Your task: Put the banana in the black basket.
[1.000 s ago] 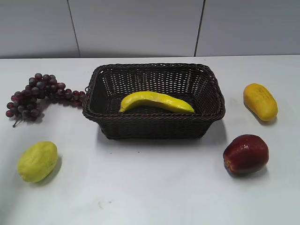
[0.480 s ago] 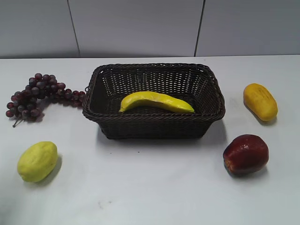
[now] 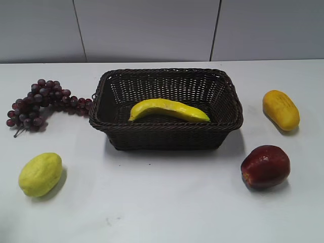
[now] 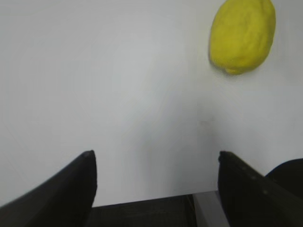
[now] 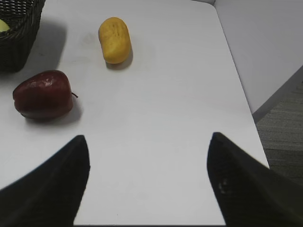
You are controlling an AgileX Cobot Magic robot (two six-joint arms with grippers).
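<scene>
The banana (image 3: 168,109) lies inside the black basket (image 3: 166,128) at the middle of the table, curved, with its ends left and right. A corner of the basket (image 5: 16,42) shows at the top left of the right wrist view. Neither gripper shows in the exterior view. My left gripper (image 4: 154,158) is open and empty above bare table near the front edge. My right gripper (image 5: 149,142) is open and empty above bare table on the right.
Dark grapes (image 3: 43,103) lie left of the basket. A yellow-green lemon-like fruit (image 3: 40,173) (image 4: 243,35) sits front left. An orange-yellow oval fruit (image 3: 281,109) (image 5: 114,39) and a red apple (image 3: 265,166) (image 5: 43,94) sit right. The table's right edge (image 5: 236,71) drops to floor.
</scene>
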